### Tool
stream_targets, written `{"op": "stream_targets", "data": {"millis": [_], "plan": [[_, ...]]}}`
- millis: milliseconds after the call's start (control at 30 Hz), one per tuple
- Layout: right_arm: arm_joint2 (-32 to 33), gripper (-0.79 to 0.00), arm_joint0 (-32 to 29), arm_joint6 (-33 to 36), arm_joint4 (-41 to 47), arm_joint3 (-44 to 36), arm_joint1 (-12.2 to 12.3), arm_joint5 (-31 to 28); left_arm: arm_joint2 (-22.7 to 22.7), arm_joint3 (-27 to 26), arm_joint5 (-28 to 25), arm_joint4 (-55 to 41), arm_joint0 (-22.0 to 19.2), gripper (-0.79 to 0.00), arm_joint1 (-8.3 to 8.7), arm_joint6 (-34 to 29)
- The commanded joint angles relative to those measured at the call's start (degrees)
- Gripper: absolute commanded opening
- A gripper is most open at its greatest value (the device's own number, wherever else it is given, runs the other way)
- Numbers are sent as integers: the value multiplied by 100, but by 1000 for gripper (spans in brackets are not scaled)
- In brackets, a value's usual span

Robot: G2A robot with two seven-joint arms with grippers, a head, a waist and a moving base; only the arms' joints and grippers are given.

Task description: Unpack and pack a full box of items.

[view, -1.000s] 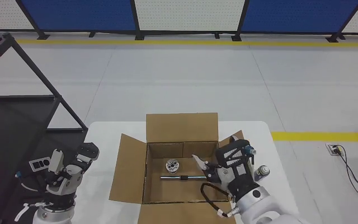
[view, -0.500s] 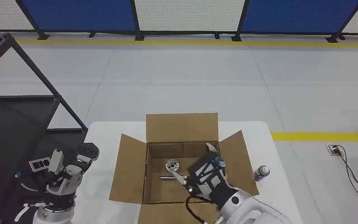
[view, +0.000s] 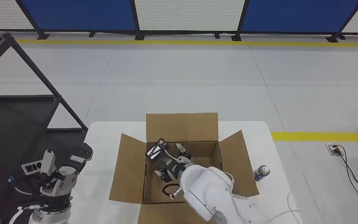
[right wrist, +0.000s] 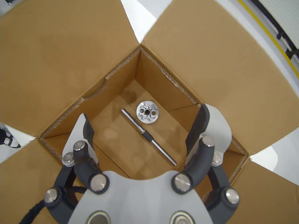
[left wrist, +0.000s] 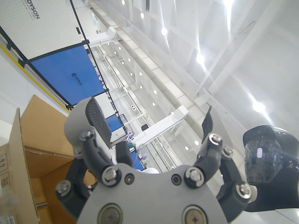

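An open cardboard box [view: 182, 127] stands on the white table [view: 100, 134], all flaps folded out. On the box floor [right wrist: 121, 138] lie a round metal disc [right wrist: 147, 112] with holes and, beside it, a thin metal rod [right wrist: 148, 137] with a dark sleeve. My right gripper [right wrist: 143, 111] hangs open above them with nothing between its fingers; from above, the right gripper [view: 168, 158] sits over the box's left inner part. My left gripper [left wrist: 149, 108] is open and empty, pointing up toward the ceiling, and the left gripper [view: 81, 154] stays off the box's left side at the table edge.
A small purple-and-silver can [view: 261, 172] stands on the table right of the box. A black rack [view: 28, 112] stands left of the table. The box's left flap [left wrist: 35, 127] lies close beside my left gripper.
My right arm has swung from the box's right side across to its left inner part, now over the disc and rod. The left arm has shifted slightly.
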Motion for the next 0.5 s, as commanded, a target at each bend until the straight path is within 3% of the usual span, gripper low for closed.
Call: {"op": "stream_targets", "data": {"millis": [0, 100, 467], "plan": [[-34, 0, 130, 218, 69, 286, -50, 56, -34, -7, -29, 3, 31, 0, -4, 68], [-81, 0, 198, 506, 103, 425, -97, 41, -50, -22, -37, 22, 51, 0, -8, 131], [-81, 0, 198, 506, 103, 425, -97, 41, -50, -22, -37, 22, 51, 0, -8, 131]]}}
